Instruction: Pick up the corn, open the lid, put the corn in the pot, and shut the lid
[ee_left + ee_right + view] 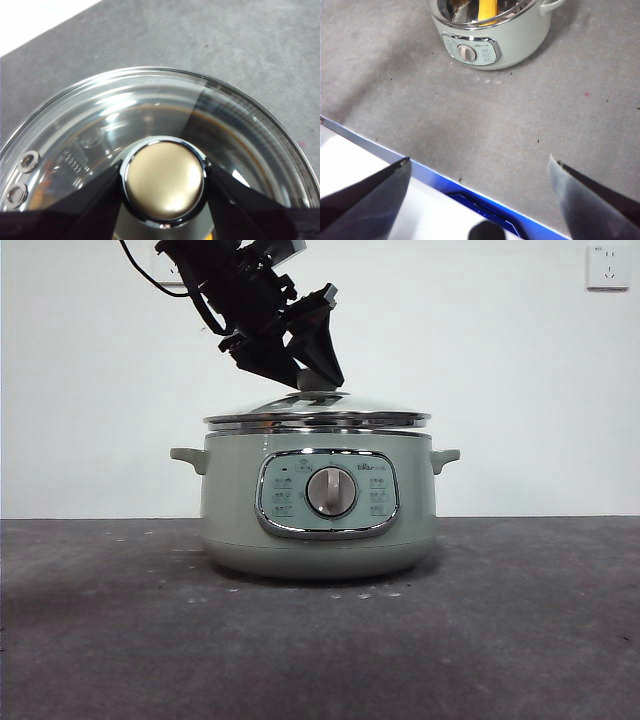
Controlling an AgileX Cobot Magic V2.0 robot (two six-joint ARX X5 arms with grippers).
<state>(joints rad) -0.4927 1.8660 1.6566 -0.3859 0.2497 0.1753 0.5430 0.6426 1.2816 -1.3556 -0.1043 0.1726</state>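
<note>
Grey table (pixel 100 640) carries the sage-green electric pot (pixel 318 530). Left tool (pixel 164 180) clamps the knob of its fragile, slippery domed glass lid (pixel 317 412); right tool (pixel 480 200) hangs spread.

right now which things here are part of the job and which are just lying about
Part of the job:
- pot
- lid, just above the pot, knob held by the left gripper
- corn, inside the pot
- right gripper, open, back at the table edge

Just there:
- wall socket
- table

The dark grey counter (pixel 100 640) carries only the pot (pixel 318 530), standing directly below the left gripper (pixel 315 380), with pale crumbs just beside its base.
</note>
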